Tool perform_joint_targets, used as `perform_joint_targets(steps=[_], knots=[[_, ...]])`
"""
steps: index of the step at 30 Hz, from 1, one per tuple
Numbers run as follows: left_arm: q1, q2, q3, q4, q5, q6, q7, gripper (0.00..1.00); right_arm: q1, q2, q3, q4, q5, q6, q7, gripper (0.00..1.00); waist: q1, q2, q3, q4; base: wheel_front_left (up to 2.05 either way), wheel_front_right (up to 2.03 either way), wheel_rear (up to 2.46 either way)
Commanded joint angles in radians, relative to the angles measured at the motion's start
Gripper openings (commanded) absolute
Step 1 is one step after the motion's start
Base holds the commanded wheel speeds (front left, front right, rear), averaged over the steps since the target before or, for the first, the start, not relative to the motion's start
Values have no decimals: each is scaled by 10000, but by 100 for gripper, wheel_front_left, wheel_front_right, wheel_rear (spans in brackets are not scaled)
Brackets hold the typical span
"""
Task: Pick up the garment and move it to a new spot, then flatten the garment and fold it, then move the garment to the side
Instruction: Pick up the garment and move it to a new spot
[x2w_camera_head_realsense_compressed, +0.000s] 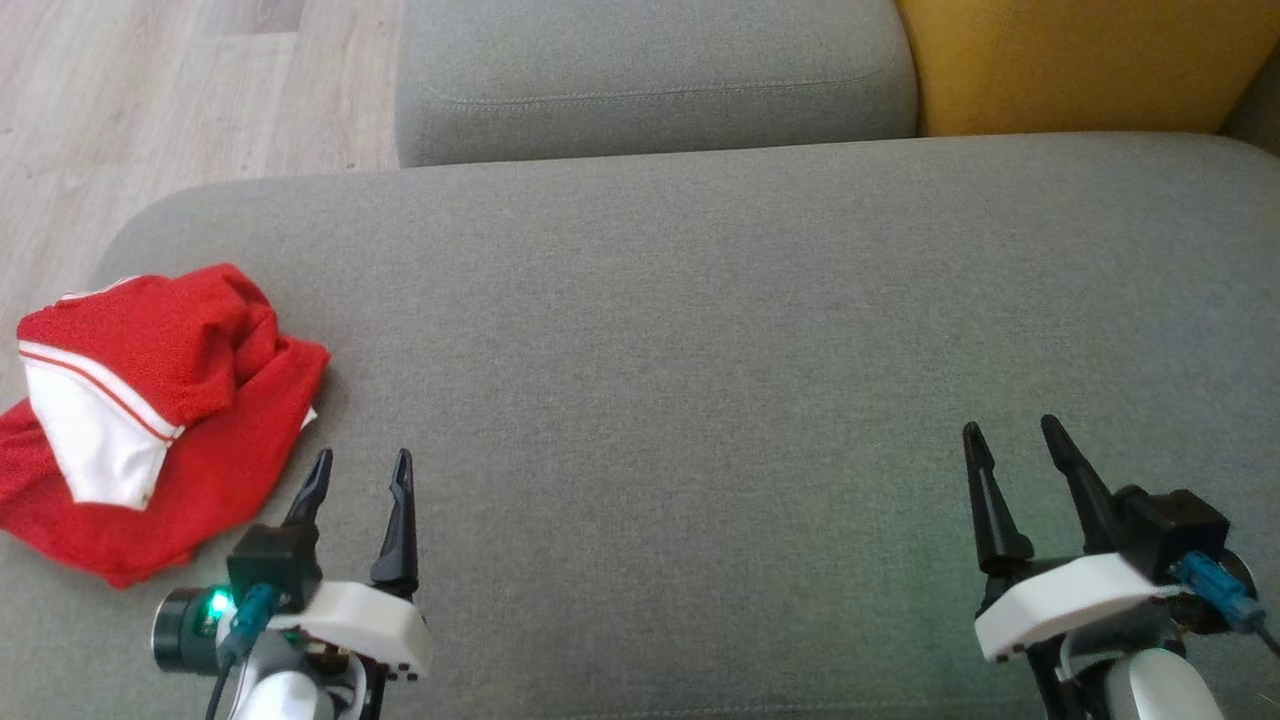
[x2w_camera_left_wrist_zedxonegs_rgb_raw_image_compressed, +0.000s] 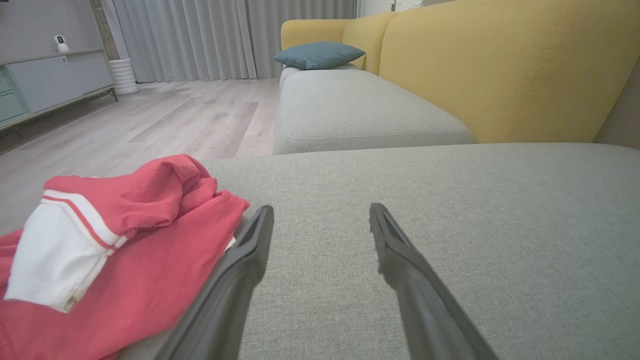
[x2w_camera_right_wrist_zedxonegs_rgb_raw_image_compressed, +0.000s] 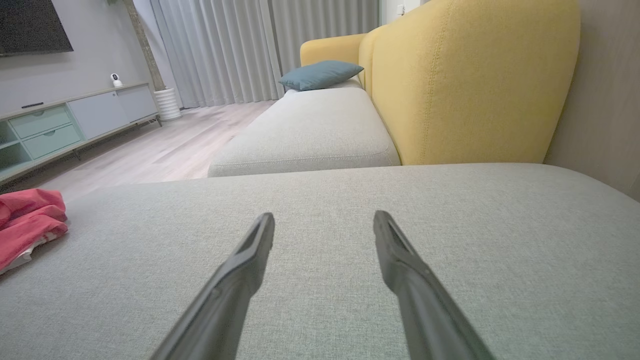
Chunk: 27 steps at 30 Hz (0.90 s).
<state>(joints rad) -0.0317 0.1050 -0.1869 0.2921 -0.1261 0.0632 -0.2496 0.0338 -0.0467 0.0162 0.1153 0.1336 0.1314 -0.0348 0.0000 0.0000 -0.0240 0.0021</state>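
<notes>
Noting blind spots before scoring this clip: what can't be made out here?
1. Head view: the garment, bunched, hides its own shape; the left edge crops it.
2. Left wrist view: the left gripper overlaps the garment's near edge.
3. Right wrist view: the left edge crops the garment.

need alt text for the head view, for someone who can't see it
A crumpled red and white garment lies at the left edge of a grey sofa cushion, just left of the open left gripper. The open right gripper is at the lower right, empty. A yellow backrest and pale wood floor show along the top.
</notes>
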Motion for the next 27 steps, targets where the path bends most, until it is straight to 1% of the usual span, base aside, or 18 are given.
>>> perform_joint_targets(steps=[1,4,7,13,22,27], knots=[[-503,59,309,-286,-51,71,-122,100,-274,-40,198,-352,44,-7,-75,100,0,0,9,13,0,0,0],[-552,63,321,-273,-44,105,-122,100,-280,-38,204,-373,62,-7,-77,100,0,0,41,117,0,0,0],[-659,73,353,-269,-42,151,-122,100,-304,-38,238,-452,50,-7,-62,100,0,0,105,373,0,0,0],[-852,165,425,-307,-33,173,-122,100,-394,-37,488,-614,88,-7,-13,100,0,0,199,1220,0,0,0],[-852,310,780,-499,-168,294,-122,100,-618,-36,971,-871,97,-7,83,100,0,0,303,2517,0,0,0],[-793,360,915,-584,-195,320,-122,100,-622,-36,974,-930,70,-7,134,100,0,0,353,2990,0,0,0]])
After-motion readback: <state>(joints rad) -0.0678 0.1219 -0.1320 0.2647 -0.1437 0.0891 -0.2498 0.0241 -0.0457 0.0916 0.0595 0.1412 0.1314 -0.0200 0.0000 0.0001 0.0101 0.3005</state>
